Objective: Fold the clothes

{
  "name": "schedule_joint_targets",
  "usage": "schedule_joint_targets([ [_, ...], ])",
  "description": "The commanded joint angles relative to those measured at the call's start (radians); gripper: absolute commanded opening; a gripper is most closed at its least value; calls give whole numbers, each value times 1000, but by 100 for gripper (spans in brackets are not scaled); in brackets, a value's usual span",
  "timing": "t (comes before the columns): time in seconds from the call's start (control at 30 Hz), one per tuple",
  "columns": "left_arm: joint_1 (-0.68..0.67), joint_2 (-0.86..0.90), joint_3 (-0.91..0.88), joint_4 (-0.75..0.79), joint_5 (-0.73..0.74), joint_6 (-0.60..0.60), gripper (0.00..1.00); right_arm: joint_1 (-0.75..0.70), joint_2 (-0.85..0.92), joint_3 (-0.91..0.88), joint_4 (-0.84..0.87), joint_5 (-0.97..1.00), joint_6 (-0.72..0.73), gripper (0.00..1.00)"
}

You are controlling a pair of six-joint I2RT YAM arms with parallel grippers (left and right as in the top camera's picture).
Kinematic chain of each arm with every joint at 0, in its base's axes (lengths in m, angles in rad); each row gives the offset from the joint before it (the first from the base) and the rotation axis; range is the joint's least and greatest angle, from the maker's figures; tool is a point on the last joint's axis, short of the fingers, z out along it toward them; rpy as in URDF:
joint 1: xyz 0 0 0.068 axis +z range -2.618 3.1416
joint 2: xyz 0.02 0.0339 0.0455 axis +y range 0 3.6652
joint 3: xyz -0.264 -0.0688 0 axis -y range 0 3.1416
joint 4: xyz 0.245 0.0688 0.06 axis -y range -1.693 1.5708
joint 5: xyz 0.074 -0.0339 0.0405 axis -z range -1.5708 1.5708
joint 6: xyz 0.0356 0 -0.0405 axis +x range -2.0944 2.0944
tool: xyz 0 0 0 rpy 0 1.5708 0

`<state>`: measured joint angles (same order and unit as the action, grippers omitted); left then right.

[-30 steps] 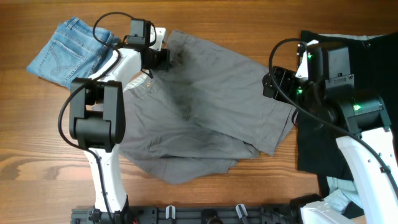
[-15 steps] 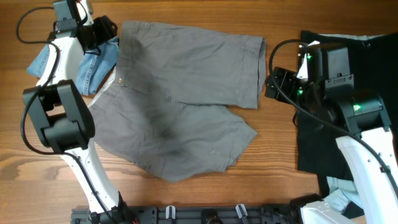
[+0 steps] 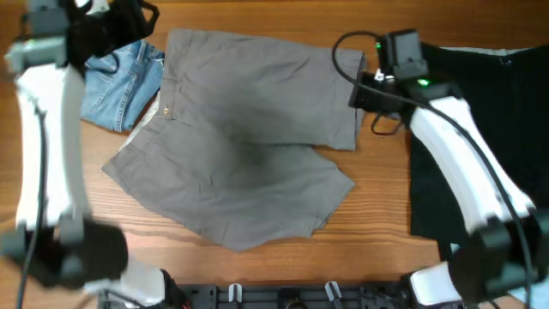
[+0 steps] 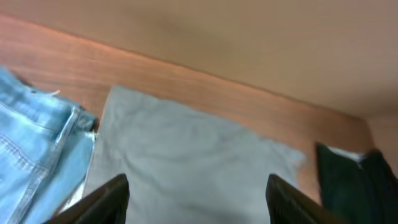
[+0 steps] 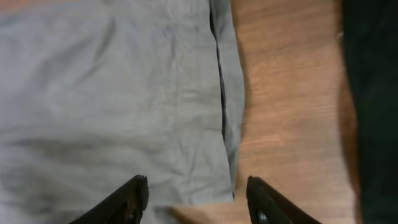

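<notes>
The grey shorts (image 3: 249, 137) lie spread on the wooden table, waist button at the left and one leg laid across towards the upper right. My left gripper (image 3: 130, 15) hovers blurred at the far left corner, apart from the cloth. In the left wrist view it (image 4: 199, 202) stands open above the shorts (image 4: 186, 162), nothing between its fingers. My right gripper (image 3: 358, 93) is at the leg's right hem. In the right wrist view it (image 5: 196, 202) is open over the hem corner (image 5: 219, 124), gripping nothing.
Blue denim shorts (image 3: 120, 81) lie beside the grey waist at the upper left. A large black garment (image 3: 480, 129) covers the table's right side. Bare wood (image 3: 382, 197) shows between it and the grey shorts.
My left gripper let go of the waist and drew back to the far left corner. The shorts now lie flatter, leg to the right. My right arm moved left to the hem, jaws narrowing.
</notes>
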<state>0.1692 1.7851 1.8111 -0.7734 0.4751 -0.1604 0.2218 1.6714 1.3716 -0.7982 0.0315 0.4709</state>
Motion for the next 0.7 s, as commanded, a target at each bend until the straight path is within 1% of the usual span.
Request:
schedule_joint_targets([
  [0.0,-6,-229,11,-160,7,129,70,-29,109,10,60,13,-20,56],
  [0.07,-6,-308,11,-214,-23,132,71,-48,160,10,72,10,-21,55],
  [0.17,-6,-419,11,-271,-92,132,75,-77,223,10,28,-47,-23,56],
  [0.23,-6,-475,11,-297,-127,132,76,-93,253,10,15,-72,-29,56],
  [0.33,-6,-554,11,-325,-152,131,76,-113,294,10,-12,-188,-74,50],
  [0.4,-6,-591,11,-336,-155,131,76,-117,318,10,-56,-280,-116,51],
  [0.47,-6,-619,11,-350,-155,131,76,-116,335,9,-96,-330,-132,59],
  [0.53,-6,-637,11,-377,-155,131,76,-112,343,-4,-108,-351,-157,75],
  [0.57,-6,-639,11,-389,-155,131,76,-110,343,-12,-112,-349,-157,79],
  [0.6,-6,-639,11,-401,-155,131,76,-110,344,-24,-112,-349,-156,80],
  [0.67,-6,-639,11,-423,-155,131,76,-110,345,-46,-106,-351,-157,80],
])
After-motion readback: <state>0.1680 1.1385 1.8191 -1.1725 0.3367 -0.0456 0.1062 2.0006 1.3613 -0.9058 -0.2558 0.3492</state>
